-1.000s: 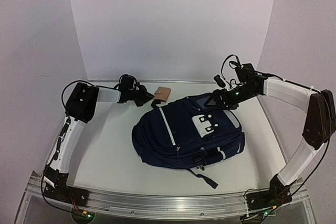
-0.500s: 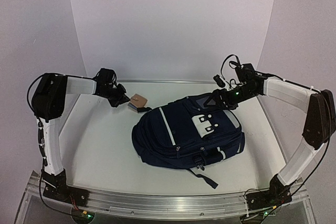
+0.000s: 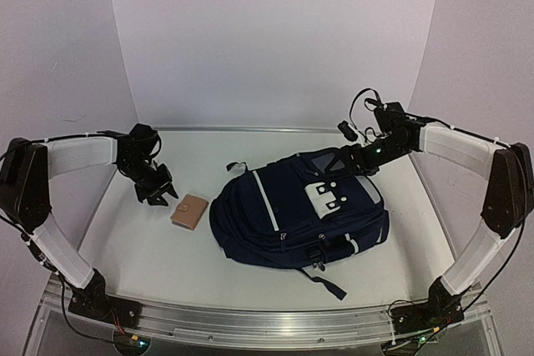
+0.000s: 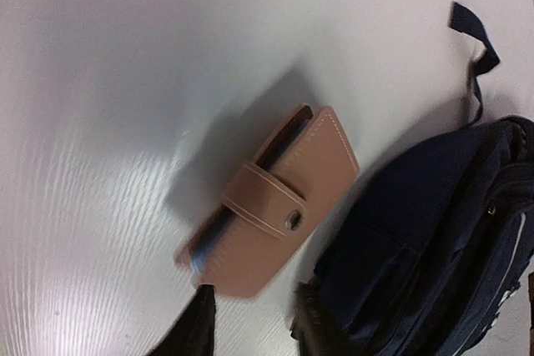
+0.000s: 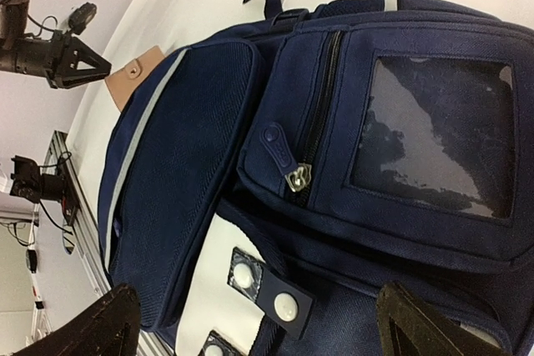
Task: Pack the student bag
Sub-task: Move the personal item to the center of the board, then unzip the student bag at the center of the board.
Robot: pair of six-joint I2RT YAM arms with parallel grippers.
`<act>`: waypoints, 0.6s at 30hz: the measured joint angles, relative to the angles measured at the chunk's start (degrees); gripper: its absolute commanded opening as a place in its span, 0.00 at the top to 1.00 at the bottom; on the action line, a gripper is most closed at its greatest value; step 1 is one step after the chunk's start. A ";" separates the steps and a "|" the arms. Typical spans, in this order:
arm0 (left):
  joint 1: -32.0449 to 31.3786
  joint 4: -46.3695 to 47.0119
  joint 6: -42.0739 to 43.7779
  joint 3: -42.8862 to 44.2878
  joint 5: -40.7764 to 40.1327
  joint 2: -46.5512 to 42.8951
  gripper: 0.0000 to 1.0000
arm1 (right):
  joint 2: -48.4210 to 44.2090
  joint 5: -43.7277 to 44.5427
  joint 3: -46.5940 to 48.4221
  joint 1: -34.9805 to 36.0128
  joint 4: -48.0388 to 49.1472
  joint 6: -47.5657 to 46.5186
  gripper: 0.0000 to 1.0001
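Now that the left gripper [image 3: 161, 194] (spread) has let go, the wallet [image 3: 189, 212] lies flat.

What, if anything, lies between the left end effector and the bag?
A tan wallet lies flat on the table between the open left end effector and the bag, close beside the bag. Nothing visible separates the open right end effector from the bag's top.
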 measured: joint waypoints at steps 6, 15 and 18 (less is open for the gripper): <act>-2.41 -6.44 4.34 2.47 -4.12 -3.00 0.30 | -1.20 3.48 0.34 -0.25 -6.56 -5.40 0.02; -19.50 -1.80 7.92 13.09 -2.44 -0.18 0.30 | -0.05 10.06 7.19 -8.53 -17.62 -14.43 0.08; -23.85 1.56 7.64 13.21 0.52 4.58 0.32 | 2.28 10.90 7.43 -10.69 -20.90 -17.98 0.16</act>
